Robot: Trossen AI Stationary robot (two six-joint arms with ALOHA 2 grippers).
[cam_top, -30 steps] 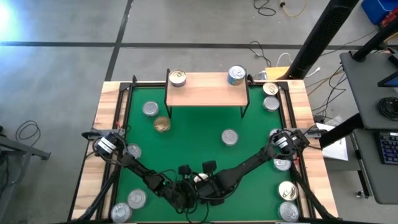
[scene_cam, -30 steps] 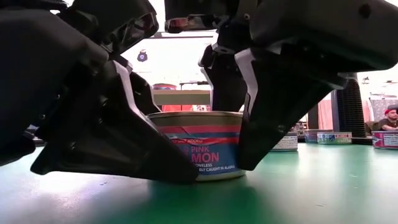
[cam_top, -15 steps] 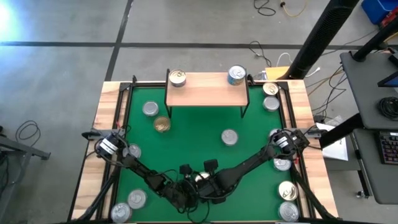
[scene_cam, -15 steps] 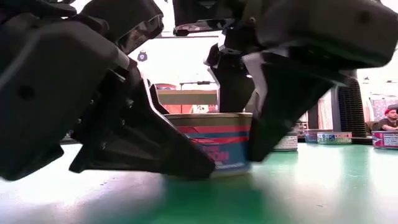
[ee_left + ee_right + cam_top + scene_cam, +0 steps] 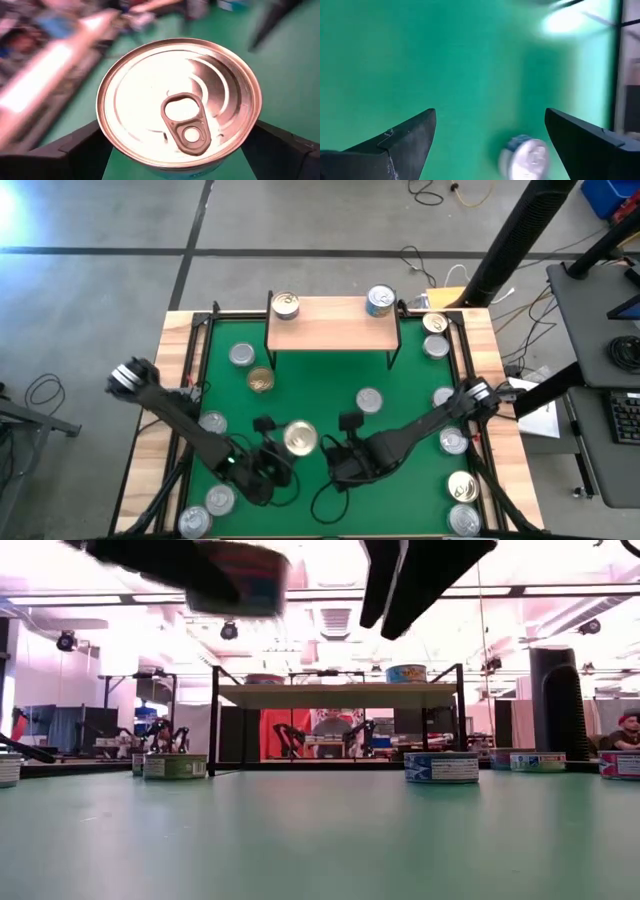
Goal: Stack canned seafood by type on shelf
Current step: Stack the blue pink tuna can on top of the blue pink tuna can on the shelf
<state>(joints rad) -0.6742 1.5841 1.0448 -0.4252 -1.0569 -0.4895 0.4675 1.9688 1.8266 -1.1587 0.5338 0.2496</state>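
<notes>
The left gripper [image 5: 283, 442] pinches a gold-topped tin [image 5: 299, 437] between its two fingers [image 5: 75, 150], lifted off the green mat [image 5: 310, 385] on the near side of the shelf [image 5: 333, 322]; the left wrist view shows the tin's pull-tab lid [image 5: 179, 102] filling the space between the dark fingers, while the low view catches only its bluish side [image 5: 240, 578] at the upper edge, clear of the mat. Just beside it, toward the shelf's right end, the right gripper [image 5: 348, 442] hangs with its fingers spread and nothing between them; its wrist view looks down on bare mat and one blurred silver tin [image 5: 526, 156] that is most likely the one near the shelf's right leg in the high view. Between the grippers and the shelf lie loose tins: a gold one [image 5: 260, 380] and a silver one [image 5: 241, 356] near the shelf's left leg, and a silver one [image 5: 369, 400] near its right leg. More tins sit along the mat's edges on both sides, several partly hidden by the arms. On the shelf stand two tins, one at the left end [image 5: 285, 305] and one at the right end [image 5: 380, 301]; the low view shows only the right one plainly [image 5: 406, 673]. Beyond the shelf, that view shows a person [image 5: 331, 726] seated in the room.
</notes>
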